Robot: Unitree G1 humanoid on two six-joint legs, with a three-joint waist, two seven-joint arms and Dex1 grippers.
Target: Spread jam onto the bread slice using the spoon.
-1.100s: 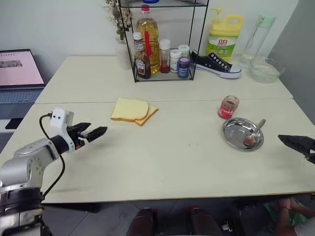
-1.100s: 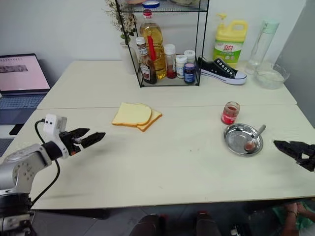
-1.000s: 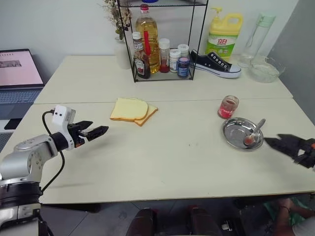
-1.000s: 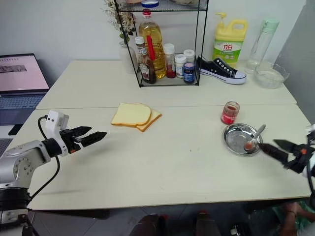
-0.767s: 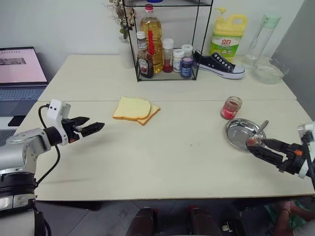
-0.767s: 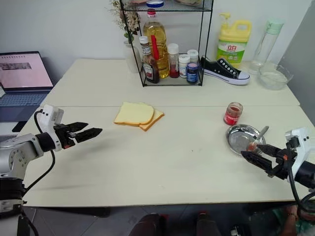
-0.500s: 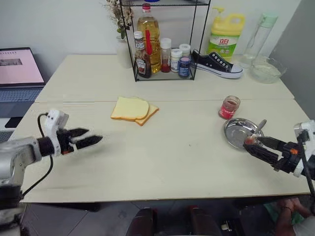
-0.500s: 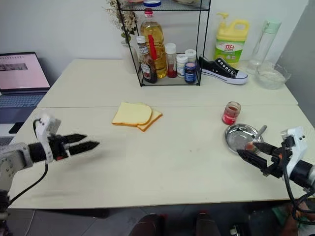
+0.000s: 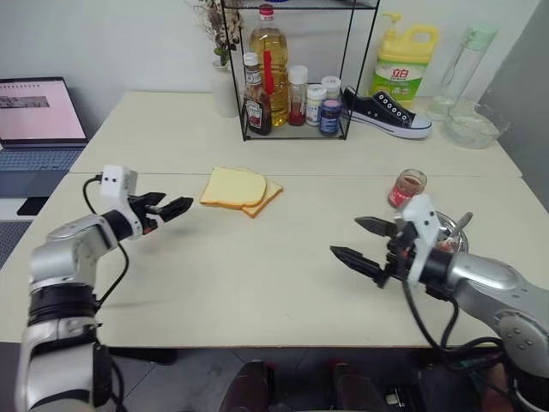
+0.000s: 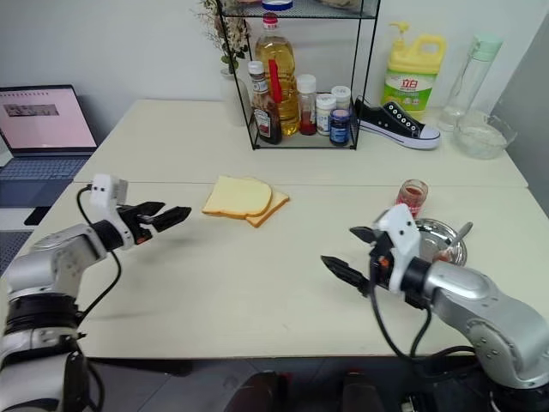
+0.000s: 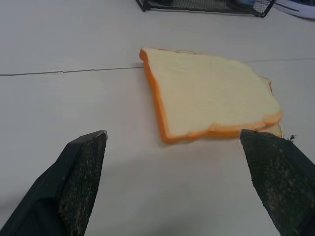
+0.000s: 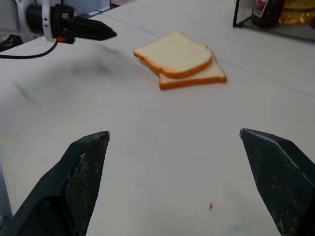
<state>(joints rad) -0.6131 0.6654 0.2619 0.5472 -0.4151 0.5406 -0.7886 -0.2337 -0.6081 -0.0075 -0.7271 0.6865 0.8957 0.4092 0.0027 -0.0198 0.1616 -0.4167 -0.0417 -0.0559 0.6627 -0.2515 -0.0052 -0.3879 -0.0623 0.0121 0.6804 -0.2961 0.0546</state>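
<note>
With both grippers, left (image 9: 177, 207) and right (image 9: 360, 241), spread and empty, nothing is picked up yet. Right should turn back to the spoon (image 9: 460, 227) and pinch its handle; left can steady the bread (image 9: 236, 185).

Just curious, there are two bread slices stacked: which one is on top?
The larger, paler bread slice lies on top; the lower slice only peeks out along its right edge.

The two head cameras are looking forward and down over the table (image 9: 283, 283) from above, side by side, sharing nearly the whole tabletop. The left wrist camera is sitting low and close, facing the bread slice (image 11: 209, 93). The right wrist camera is looking across the table from farther off, sharing that bread.
</note>
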